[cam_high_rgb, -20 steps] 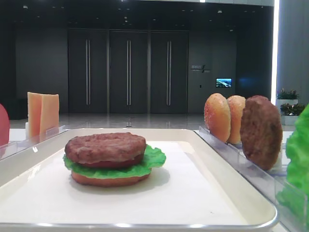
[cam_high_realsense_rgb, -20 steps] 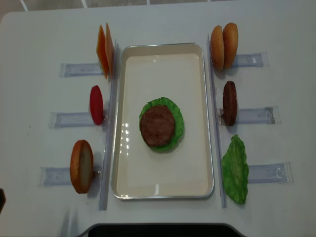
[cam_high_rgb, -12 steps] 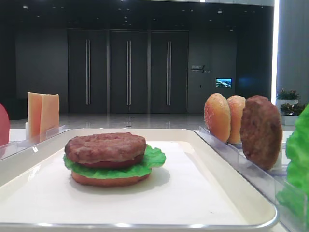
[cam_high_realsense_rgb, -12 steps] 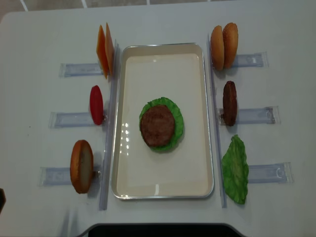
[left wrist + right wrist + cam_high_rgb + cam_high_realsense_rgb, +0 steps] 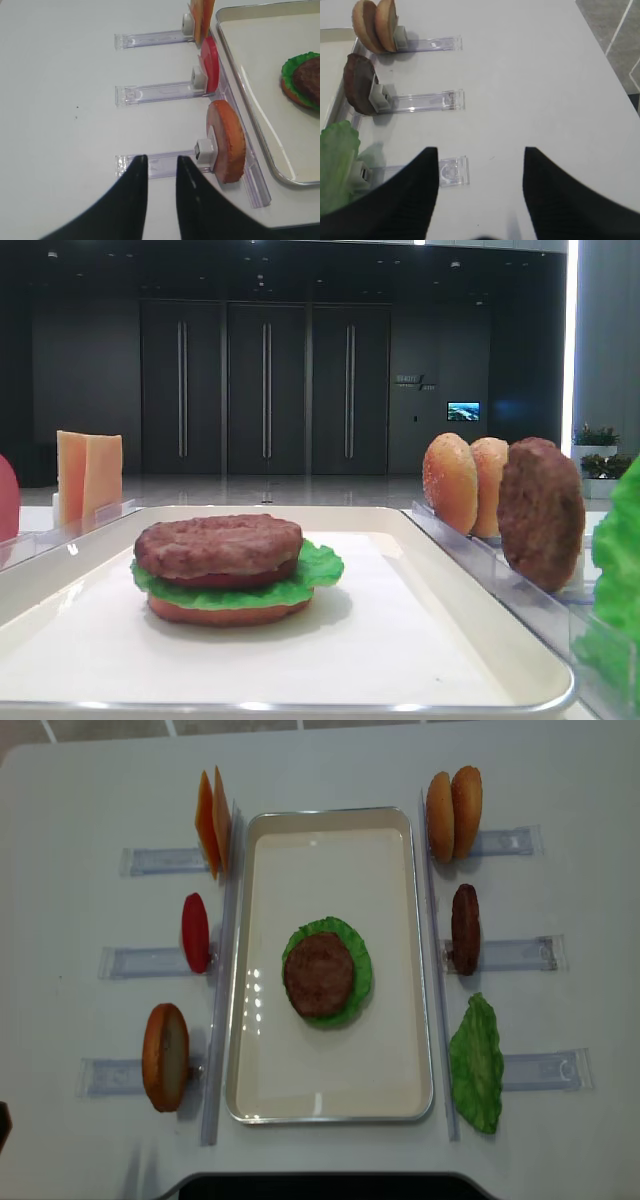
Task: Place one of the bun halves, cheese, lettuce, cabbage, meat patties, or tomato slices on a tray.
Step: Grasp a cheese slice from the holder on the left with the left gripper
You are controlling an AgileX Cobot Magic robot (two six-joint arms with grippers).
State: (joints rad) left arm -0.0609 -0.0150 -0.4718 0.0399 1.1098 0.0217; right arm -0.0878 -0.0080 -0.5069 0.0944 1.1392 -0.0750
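Note:
A cream tray [image 5: 330,1095] lies in the middle of the table. On it sits a stack: a meat patty [image 5: 319,973] on lettuce [image 5: 361,975] on a bun half [image 5: 225,614]. Left of the tray, cheese [image 5: 211,823], a tomato slice [image 5: 195,932] and a bun half [image 5: 165,1056] stand in holders. On the right stand two bun halves [image 5: 453,813], a meat patty [image 5: 465,928] and lettuce [image 5: 477,1063]. My left gripper [image 5: 161,158] hovers well above the table left of the near bun half [image 5: 227,142], narrowly open and empty. My right gripper [image 5: 480,150] is half open and empty, right of the lettuce [image 5: 337,165].
Clear plastic holder rails [image 5: 150,961] stick out on both sides of the tray, one [image 5: 150,165] just beyond my left fingertips and another [image 5: 452,172] by my right ones. A dark table edge [image 5: 320,1185] runs along the front.

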